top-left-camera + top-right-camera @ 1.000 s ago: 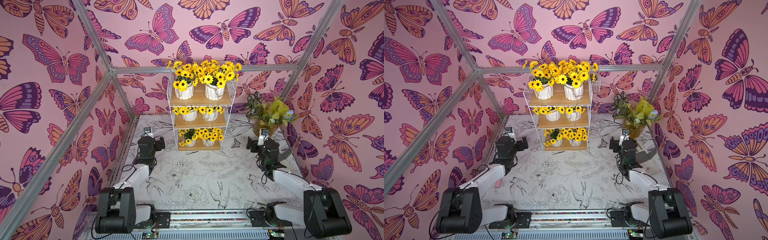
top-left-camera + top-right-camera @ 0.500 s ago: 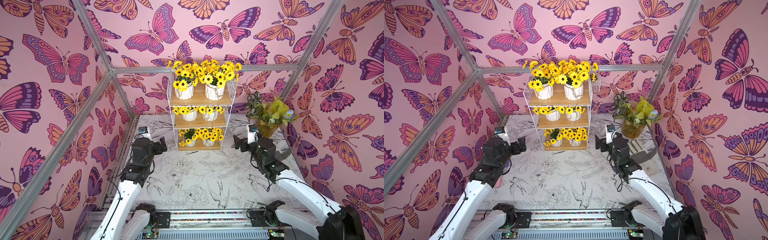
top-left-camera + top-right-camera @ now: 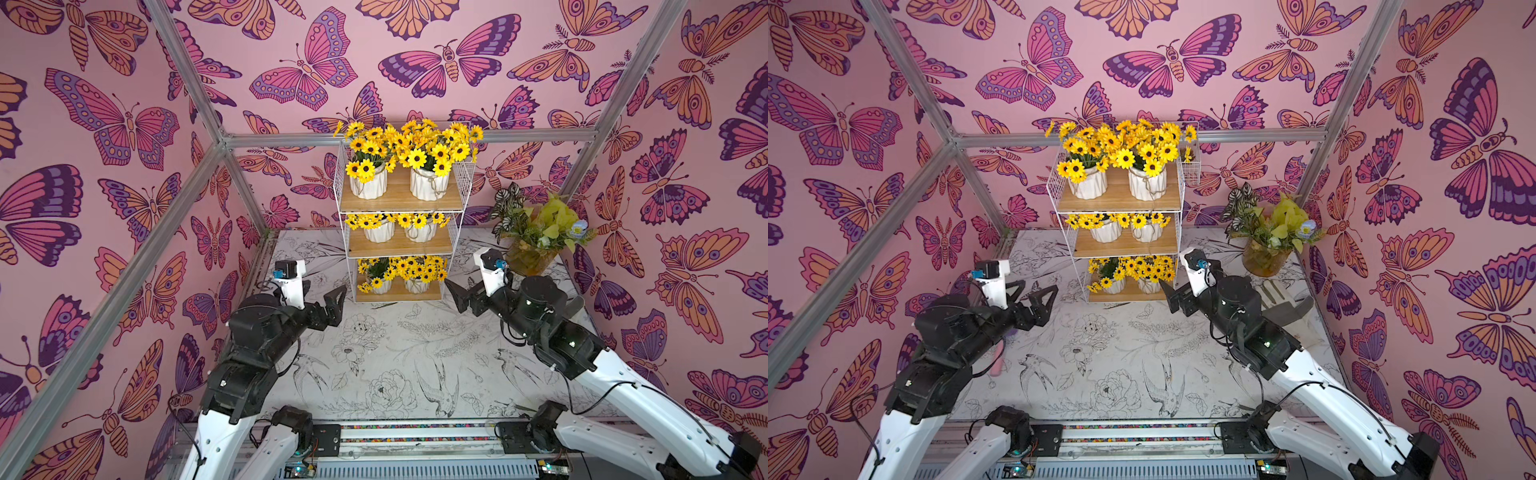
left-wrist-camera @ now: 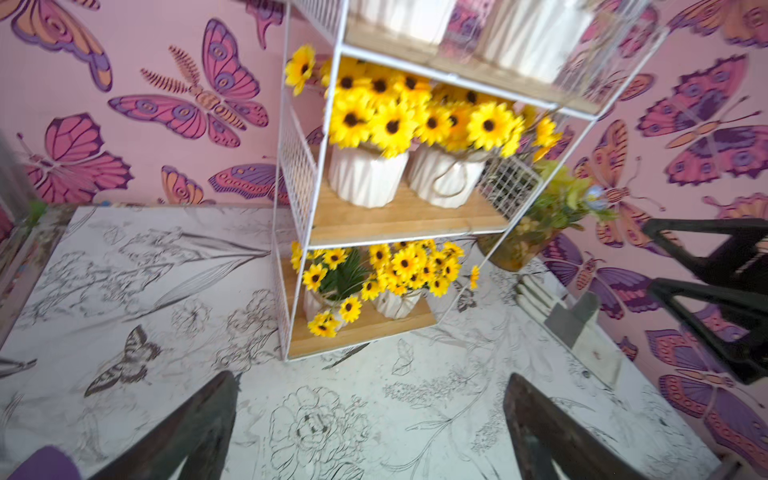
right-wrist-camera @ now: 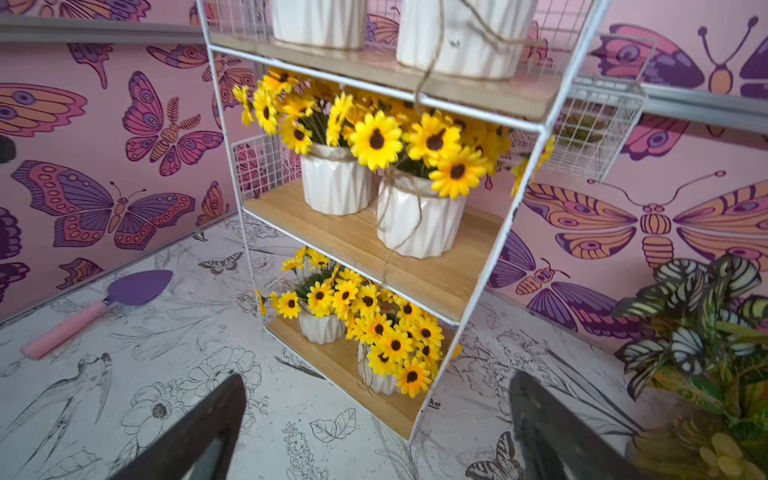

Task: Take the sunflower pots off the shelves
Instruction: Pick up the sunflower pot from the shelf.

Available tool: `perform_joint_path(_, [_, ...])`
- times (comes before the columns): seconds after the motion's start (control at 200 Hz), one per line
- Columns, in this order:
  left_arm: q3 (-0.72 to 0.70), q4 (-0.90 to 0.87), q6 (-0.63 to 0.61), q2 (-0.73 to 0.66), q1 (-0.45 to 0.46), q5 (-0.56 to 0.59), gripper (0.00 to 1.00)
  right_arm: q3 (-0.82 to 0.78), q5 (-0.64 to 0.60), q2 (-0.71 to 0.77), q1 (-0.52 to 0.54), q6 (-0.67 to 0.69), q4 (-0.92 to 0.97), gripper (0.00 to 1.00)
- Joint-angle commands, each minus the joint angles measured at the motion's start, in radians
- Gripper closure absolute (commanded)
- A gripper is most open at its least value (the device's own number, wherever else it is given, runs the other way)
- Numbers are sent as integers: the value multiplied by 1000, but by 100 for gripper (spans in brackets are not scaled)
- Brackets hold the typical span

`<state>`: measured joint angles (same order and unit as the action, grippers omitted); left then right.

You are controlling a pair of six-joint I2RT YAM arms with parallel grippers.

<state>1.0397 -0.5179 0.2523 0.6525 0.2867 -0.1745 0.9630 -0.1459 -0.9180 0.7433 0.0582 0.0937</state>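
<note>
Sunflower pots: six counted, all on the shelves, two per board; none removed.
Left gripper, right gripper: spread, empty, held well above the lowest board.

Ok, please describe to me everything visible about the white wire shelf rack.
The rack is a tall frame of white wire with grid side panels and three light wooden boards as tiers. It stands upright at the back of the table, open at the front. Each board carries two sunflower pots, six in all. A small wire basket hangs on its side near the top. The left hand and the right hand are apart from it.
</note>
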Motion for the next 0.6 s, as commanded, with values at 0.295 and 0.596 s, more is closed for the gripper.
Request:
perform_joint_path(0.295, [316, -23, -2, 226, 110, -121, 1, 227, -135, -52, 74, 70, 133, 1])
perform_joint_path(0.596, [440, 53, -102, 417, 336, 34, 0, 356, -202, -125, 73, 91, 212, 1])
